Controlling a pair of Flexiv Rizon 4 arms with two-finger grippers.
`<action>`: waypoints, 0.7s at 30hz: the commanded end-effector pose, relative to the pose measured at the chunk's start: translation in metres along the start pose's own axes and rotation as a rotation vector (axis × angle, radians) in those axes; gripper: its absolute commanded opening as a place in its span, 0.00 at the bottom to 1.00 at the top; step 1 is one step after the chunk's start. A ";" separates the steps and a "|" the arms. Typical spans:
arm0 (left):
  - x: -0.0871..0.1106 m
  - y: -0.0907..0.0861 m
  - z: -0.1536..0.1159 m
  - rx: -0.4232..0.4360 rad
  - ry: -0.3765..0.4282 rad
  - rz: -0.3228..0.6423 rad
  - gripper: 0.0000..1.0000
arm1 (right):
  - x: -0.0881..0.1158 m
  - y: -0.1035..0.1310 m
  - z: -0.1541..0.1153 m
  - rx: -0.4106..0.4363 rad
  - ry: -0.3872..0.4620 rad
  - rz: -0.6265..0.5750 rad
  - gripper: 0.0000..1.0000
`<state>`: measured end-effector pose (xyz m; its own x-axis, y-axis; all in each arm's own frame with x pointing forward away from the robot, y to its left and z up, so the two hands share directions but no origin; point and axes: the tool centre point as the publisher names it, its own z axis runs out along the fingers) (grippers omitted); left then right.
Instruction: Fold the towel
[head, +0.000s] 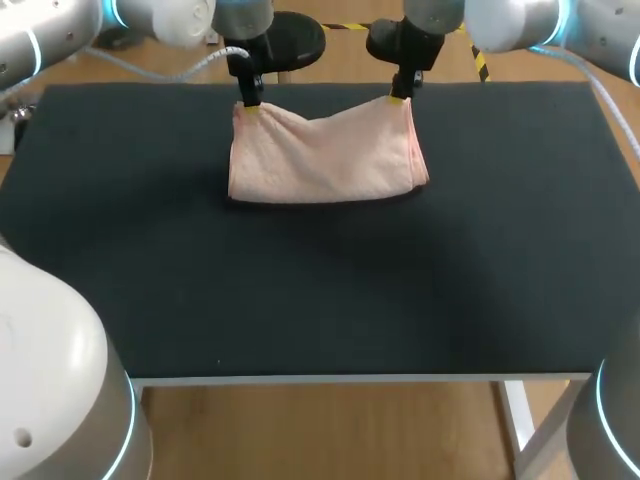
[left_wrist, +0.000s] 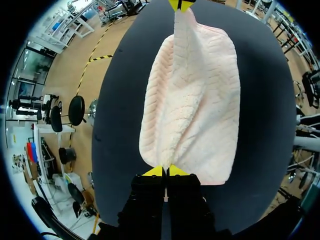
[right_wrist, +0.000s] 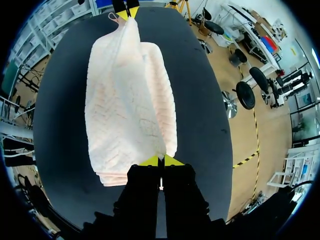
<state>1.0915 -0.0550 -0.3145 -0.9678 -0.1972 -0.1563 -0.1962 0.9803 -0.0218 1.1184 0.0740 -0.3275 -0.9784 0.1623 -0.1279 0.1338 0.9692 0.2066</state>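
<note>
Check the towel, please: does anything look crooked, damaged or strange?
Nothing damaged or spilled. The pink towel is pinched at two corners by the left gripper and right gripper, so its top edge sags between them; its lower part rests on the table.

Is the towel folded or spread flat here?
Folded, not flat: the towel sags doubled between left and right jaws, each shut on a top corner; layered edges show at one end.

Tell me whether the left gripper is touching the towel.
Touching: the left wrist view shows the left gripper pinching the pink towel's corner between its tips.
</note>
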 end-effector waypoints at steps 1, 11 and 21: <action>-0.010 -0.003 0.009 0.001 0.064 0.000 0.00 | -0.007 0.001 0.003 0.005 0.008 0.016 0.00; -0.012 0.002 0.010 0.041 0.064 0.016 1.00 | -0.018 0.001 0.002 0.020 -0.030 0.057 1.00; -0.011 0.011 -0.002 0.246 0.090 0.076 1.00 | -0.031 -0.002 -0.015 -0.001 -0.076 0.063 1.00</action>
<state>1.1059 -0.0549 -0.3098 -0.9872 -0.1395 -0.0768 -0.1265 0.9799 -0.1540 1.1482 0.0683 -0.3143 -0.9532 0.2375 -0.1869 0.1958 0.9564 0.2168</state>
